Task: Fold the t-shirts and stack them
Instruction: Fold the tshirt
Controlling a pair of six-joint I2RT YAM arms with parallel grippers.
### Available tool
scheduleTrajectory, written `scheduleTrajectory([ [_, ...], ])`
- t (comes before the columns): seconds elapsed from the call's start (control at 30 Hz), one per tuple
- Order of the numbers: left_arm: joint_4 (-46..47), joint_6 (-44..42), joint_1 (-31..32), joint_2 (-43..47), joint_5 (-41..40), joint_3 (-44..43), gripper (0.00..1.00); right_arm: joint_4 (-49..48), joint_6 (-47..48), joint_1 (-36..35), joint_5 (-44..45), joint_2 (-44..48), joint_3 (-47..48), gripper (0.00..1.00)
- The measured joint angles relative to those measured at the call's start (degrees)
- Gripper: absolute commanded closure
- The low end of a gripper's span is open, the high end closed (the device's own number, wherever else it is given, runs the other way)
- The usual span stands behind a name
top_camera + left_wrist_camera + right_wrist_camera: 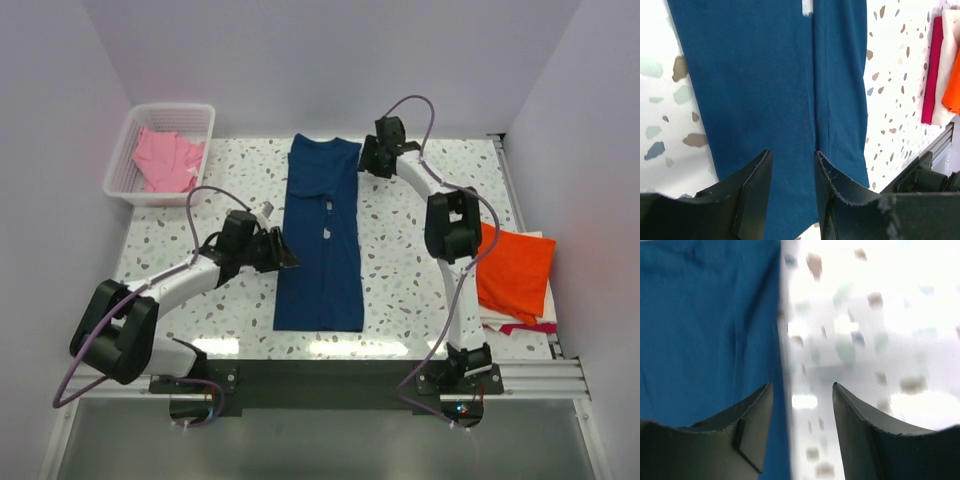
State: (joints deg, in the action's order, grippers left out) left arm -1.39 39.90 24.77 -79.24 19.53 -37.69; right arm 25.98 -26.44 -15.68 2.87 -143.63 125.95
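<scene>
Matt cloth t-shirt (320, 270), glossy table (400, 285)

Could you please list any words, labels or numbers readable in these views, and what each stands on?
None can be read. The navy t-shirt shows only pale slivers of print at its fold, no letters. The orange t-shirt, pink t-shirt and basket show no writing.
</scene>
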Motion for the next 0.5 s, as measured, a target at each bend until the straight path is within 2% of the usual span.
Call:
scheduleTrajectory([
  [0.1, -0.8, 0.0, 0.4, 3.1, -0.9, 2.1, 0.58, 0.2, -1.2, -0.3, -0.7, 11.9, -14.6, 0.5],
  [0.23, -3.1, 1.1, 0.5, 10.3, -5.0, 6.1, 0.55, -0.3, -3.0, -4.2, 0.9, 30.0, -32.9, 0.64],
  [0.33, -5.0, 2.9, 0.5, 17.1, -8.6, 10.2, 0.54, -1.1, -4.4, -11.8, 2.2, 42.9, -45.5, 0.73],
  [0.5, -10.1, 4.8, 0.5, 26.2, -12.0, 14.6, 0.54, 0.0, -6.2, -27.4, 4.0, 52.9, -57.9, 0.73],
])
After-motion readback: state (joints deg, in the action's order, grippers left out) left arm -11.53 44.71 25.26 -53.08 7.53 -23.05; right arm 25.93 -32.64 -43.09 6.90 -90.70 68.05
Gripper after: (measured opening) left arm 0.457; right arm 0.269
